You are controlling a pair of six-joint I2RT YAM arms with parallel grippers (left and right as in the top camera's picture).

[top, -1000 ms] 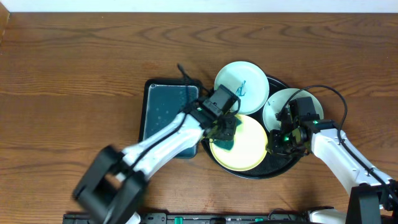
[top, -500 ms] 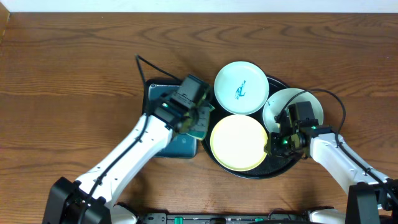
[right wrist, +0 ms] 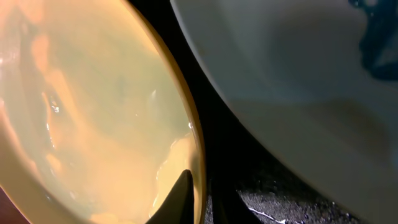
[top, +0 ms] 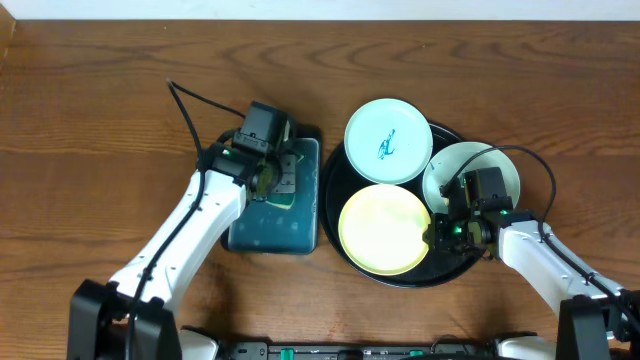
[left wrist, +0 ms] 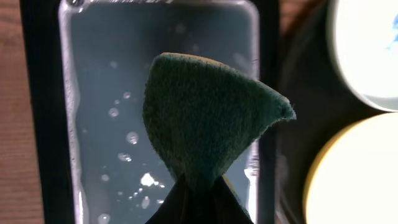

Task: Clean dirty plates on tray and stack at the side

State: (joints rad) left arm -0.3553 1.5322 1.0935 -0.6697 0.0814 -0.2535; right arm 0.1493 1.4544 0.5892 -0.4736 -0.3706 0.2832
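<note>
The black tray (top: 338, 178) holds three plates. A whitish plate (top: 388, 141) with a teal scribble lies at its far side. A pale mint plate (top: 478, 160) at the right is partly hidden by my right arm. The pale yellow plate (top: 385, 228) at the front shows no marks. My left gripper (top: 275, 178) is shut on the green sponge (left wrist: 205, 118) over the teal tray (left wrist: 99, 93). My right gripper (top: 440, 232) pinches the yellow plate's right rim (right wrist: 200, 186). The right wrist view shows the yellow plate (right wrist: 93, 93) and a pale plate (right wrist: 292, 68) with a teal mark.
The rectangular teal tray (top: 300, 225) lies left of the black tray and holds water drops. Brown wooden table (top: 100, 120) extends to the left and the far side. The black tray's floor (right wrist: 249, 174) shows between the plates.
My left gripper carried the sponge off the yellow plate and leftward to over the teal tray. My right gripper stayed on the yellow plate's rim.
</note>
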